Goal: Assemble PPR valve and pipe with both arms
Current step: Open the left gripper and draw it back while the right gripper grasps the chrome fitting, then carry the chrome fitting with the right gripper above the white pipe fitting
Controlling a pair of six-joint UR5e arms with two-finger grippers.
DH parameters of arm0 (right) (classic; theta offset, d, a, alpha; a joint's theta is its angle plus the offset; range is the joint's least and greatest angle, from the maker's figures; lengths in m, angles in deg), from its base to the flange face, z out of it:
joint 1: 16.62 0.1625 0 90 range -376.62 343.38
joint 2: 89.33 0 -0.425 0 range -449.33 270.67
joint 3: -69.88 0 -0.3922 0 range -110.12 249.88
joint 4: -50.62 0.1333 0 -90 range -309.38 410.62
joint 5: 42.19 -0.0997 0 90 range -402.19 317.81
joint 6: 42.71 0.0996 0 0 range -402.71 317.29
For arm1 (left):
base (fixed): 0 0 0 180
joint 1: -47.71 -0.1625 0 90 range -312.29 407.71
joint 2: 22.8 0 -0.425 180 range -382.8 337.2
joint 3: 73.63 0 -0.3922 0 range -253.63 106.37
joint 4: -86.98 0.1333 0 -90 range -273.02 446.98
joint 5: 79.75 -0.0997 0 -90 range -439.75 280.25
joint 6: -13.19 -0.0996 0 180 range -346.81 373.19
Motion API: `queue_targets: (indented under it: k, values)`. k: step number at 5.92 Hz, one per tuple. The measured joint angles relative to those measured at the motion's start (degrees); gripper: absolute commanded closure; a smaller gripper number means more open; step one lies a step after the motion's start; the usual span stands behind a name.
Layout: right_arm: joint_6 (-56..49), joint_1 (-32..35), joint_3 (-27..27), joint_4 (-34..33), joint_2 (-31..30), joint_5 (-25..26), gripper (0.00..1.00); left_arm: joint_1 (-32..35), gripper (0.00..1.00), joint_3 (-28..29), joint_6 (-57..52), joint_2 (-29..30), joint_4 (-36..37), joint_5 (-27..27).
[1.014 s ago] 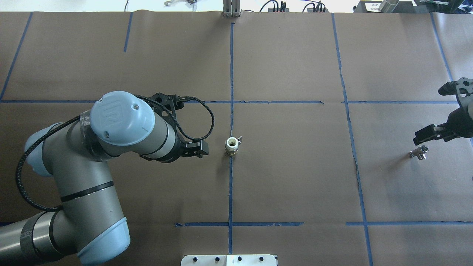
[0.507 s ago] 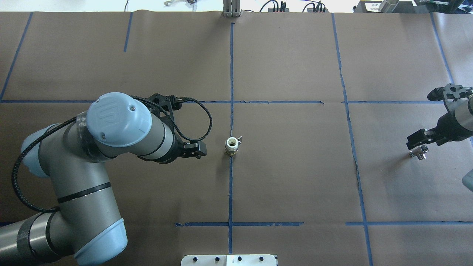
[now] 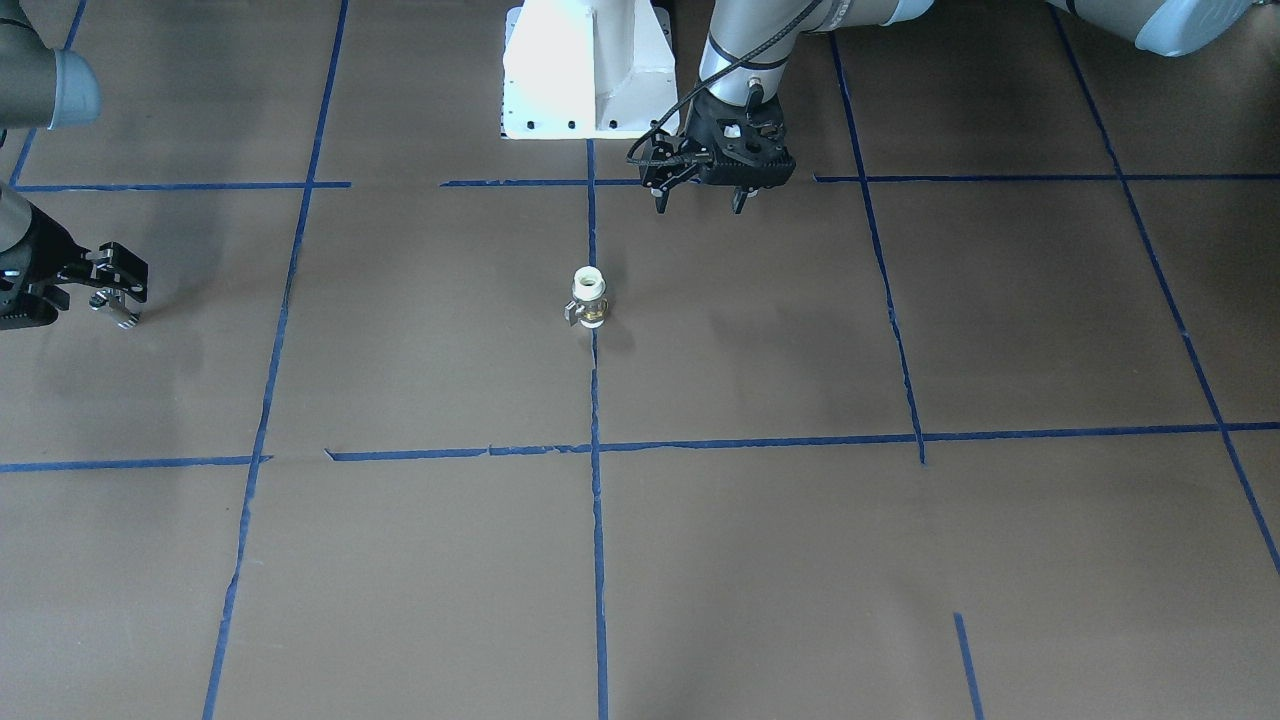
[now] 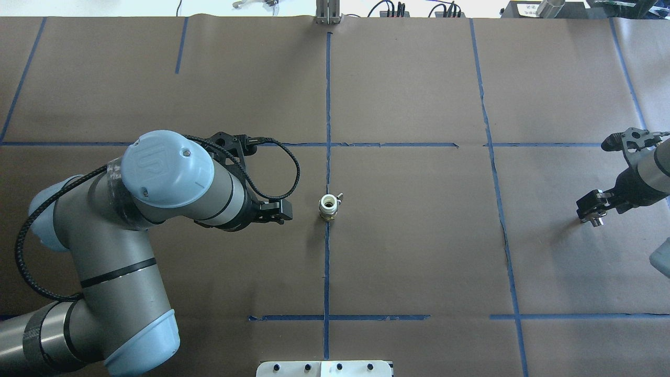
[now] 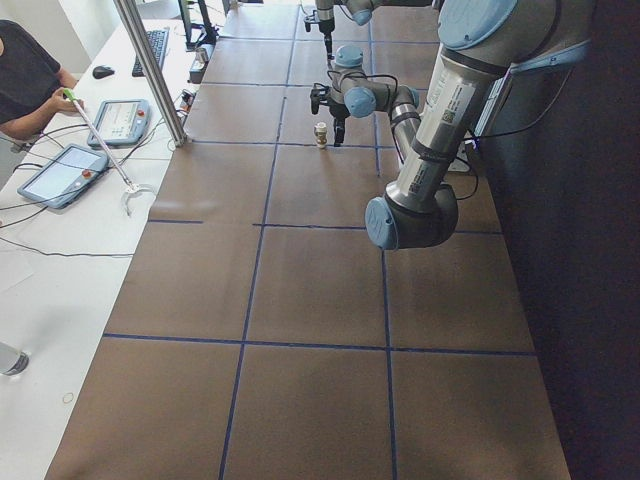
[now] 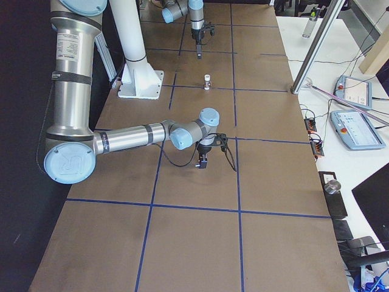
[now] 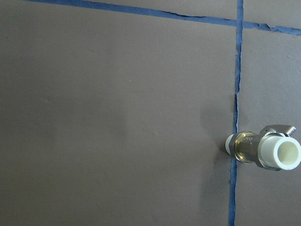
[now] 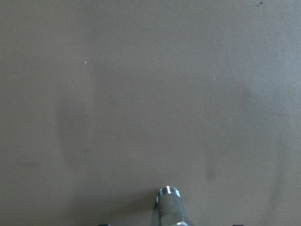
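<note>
The PPR valve point(image 4: 328, 207) stands upright at the table's middle on a blue tape line, white with a brass band and a small side lever; it also shows in the front view point(image 3: 588, 297) and the left wrist view point(image 7: 263, 151). My left gripper point(image 4: 286, 210) is open and empty, a short way to the valve's left point(image 3: 698, 203). The silver pipe point(image 3: 113, 309) lies at the far right of the table. My right gripper point(image 4: 589, 206) hangs open just above the pipe point(image 4: 596, 221) and partly hides it. The pipe's end shows at the bottom of the right wrist view point(image 8: 168, 201).
The white pedestal base point(image 3: 585, 70) stands at the robot's side of the table. Blue tape lines point(image 4: 327, 104) divide the brown table cover. Operator tablets point(image 5: 62, 172) and a metal post point(image 5: 150, 70) are on the white side bench beyond the table.
My right gripper has moved inward and down over the pipe, now covering part of it. My left arm has barely moved; the valve has not moved.
</note>
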Motion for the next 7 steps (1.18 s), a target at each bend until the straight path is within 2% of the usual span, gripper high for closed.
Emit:
queue_targets:
  k: [1,3,5,7]
  values:
    - [0.0,0.0,-0.1,0.0,0.0,0.0,0.52,0.0,0.04,0.0,0.0,0.0,0.0,0.0]
    - [0.1,-0.1,-0.3,-0.1,0.0,0.0,0.97,0.0,0.04,0.0,0.0,0.0,0.0,0.0]
    - [-0.2,-0.1,-0.1,0.0,0.0,0.2,1.0,0.0,0.04,0.0,0.0,0.0,0.0,-0.1]
    - [1.9,0.0,6.4,-1.9,0.8,0.4,1.0,0.1,0.04,-0.7,0.1,0.0,0.0,-0.2]
